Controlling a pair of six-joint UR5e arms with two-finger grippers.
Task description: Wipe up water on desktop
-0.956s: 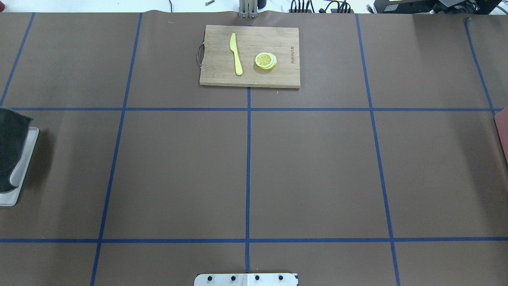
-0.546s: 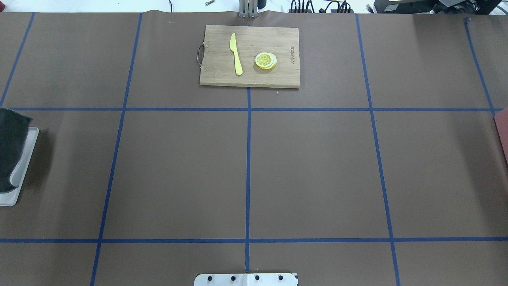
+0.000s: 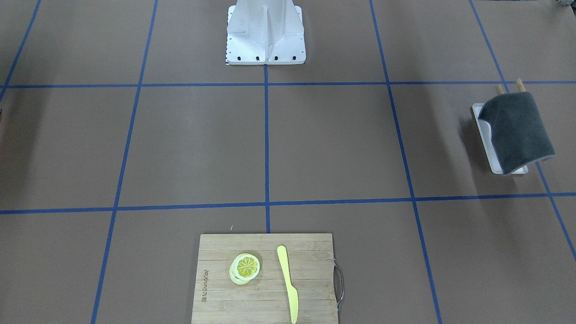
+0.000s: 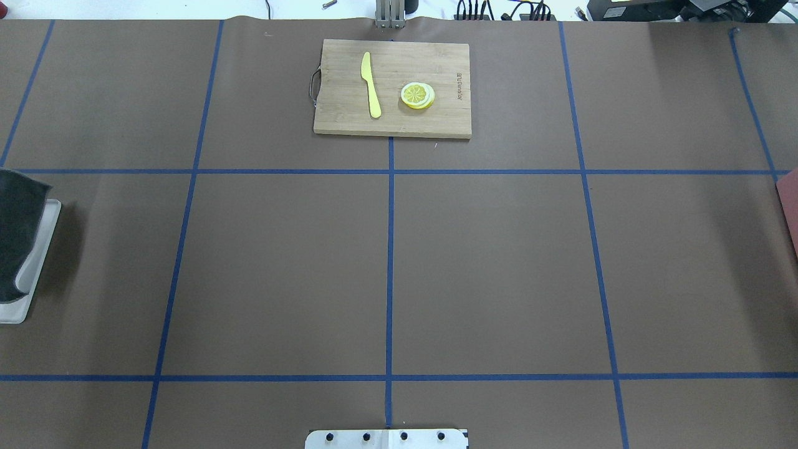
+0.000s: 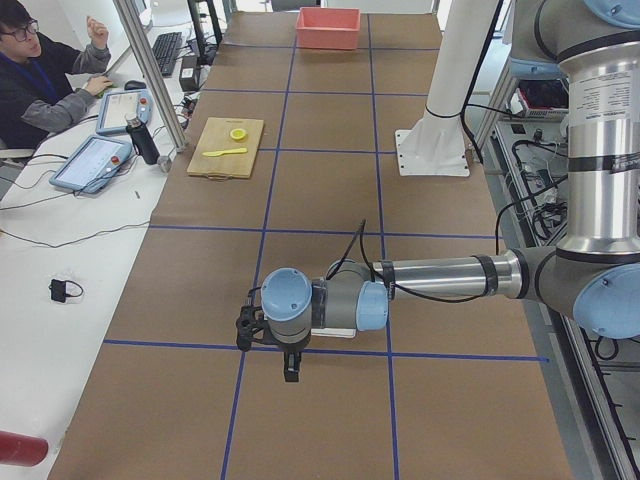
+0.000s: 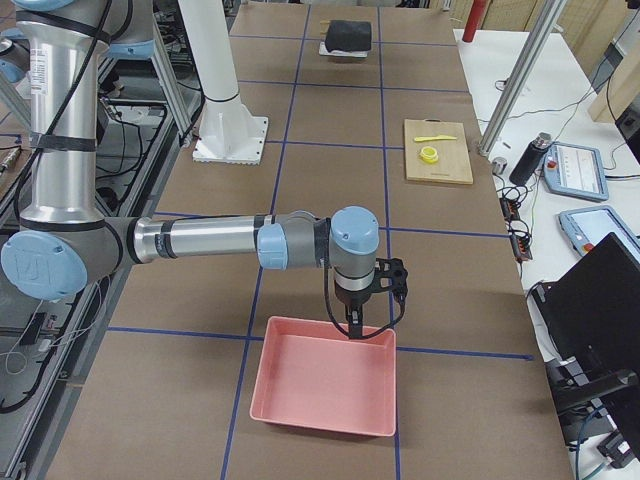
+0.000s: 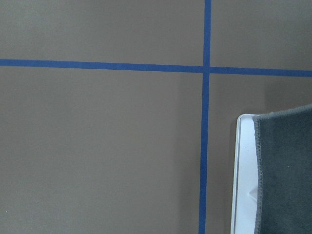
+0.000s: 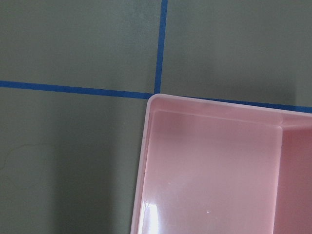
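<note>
The desktop (image 4: 499, 268) is matte brown with a grid of blue tape lines. No water shows clearly on it. In the right wrist view a faint curved outline (image 8: 14, 153) marks the surface; I cannot tell if it is water. A dark grey cloth (image 3: 517, 130) lies draped over a small white tray (image 3: 483, 135) on my left side. My left gripper (image 5: 291, 368) hangs well above the desktop beside that tray. My right gripper (image 6: 352, 328) hangs over the rim of a pink bin (image 6: 325, 385). I cannot tell whether either gripper is open or shut.
A bamboo cutting board (image 4: 393, 87) at the far middle carries a yellow knife (image 4: 371, 84) and lemon slices (image 4: 417, 95). The white robot base (image 3: 265, 33) stands at the near edge. A person (image 5: 40, 70) sits at the side table beyond the desktop.
</note>
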